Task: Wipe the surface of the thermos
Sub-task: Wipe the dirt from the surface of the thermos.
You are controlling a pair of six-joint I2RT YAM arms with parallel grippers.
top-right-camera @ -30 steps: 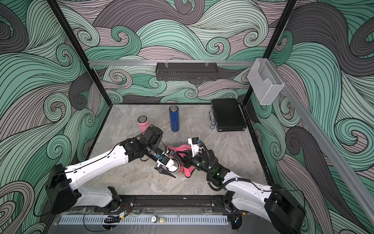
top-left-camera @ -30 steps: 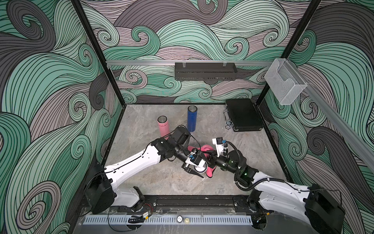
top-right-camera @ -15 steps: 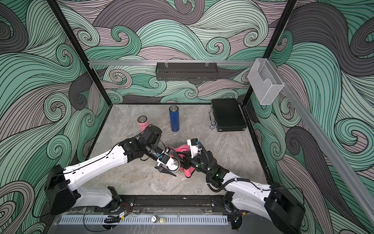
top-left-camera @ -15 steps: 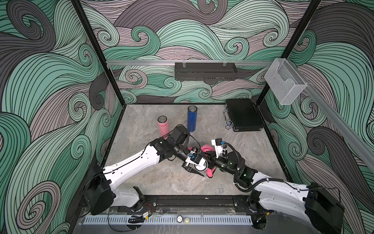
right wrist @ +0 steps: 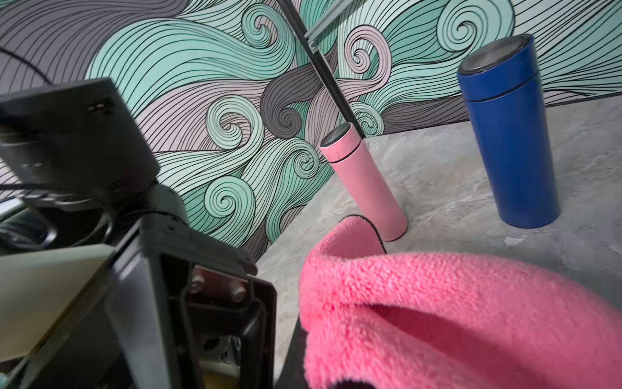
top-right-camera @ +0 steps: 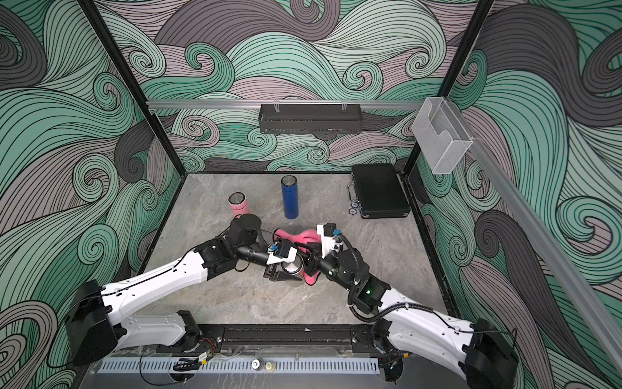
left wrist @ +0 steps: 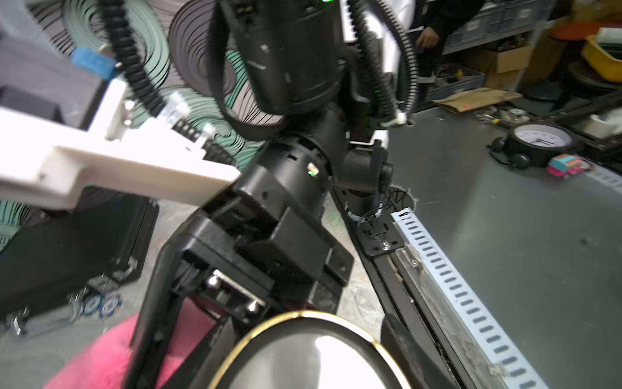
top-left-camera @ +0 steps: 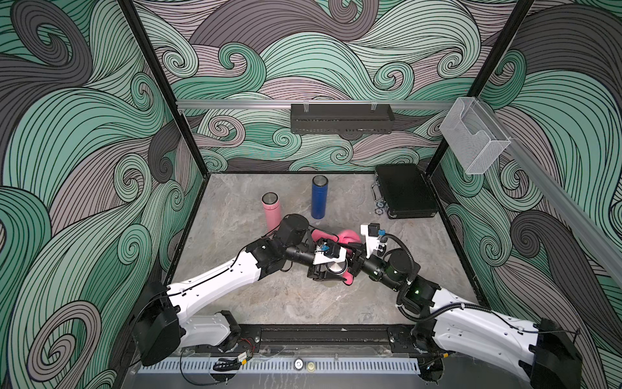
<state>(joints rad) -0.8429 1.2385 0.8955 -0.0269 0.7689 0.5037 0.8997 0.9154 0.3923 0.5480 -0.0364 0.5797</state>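
Note:
In both top views my left gripper [top-left-camera: 329, 269] [top-right-camera: 286, 269] is shut on a thermos [top-left-camera: 335, 267] [top-right-camera: 292, 267] with a shiny silver top, held mid-table. The left wrist view shows that top, gold-rimmed [left wrist: 313, 357], filling the space between my dark fingers [left wrist: 402, 340]. My right gripper [top-left-camera: 352, 266] [top-right-camera: 311, 266] is shut on a fluffy pink cloth [top-left-camera: 346, 235] [top-right-camera: 311, 279], pressed against the thermos's right side. The cloth [right wrist: 437, 320] fills the lower right of the right wrist view. A fold of the cloth [left wrist: 107, 350] lies beside the thermos.
A pink thermos [top-left-camera: 271, 210] [right wrist: 363, 182] and a blue thermos [top-left-camera: 319, 198] [right wrist: 508, 134] stand upright behind the arms. A black case [top-left-camera: 405, 190] with poker chips [top-left-camera: 378, 210] beside it lies at the back right. A black rack [top-left-camera: 341, 118] hangs on the back wall.
The left gripper with the thermos has shifted slightly away from the front edge. The right gripper and cloth have stayed against it, moving only a little.

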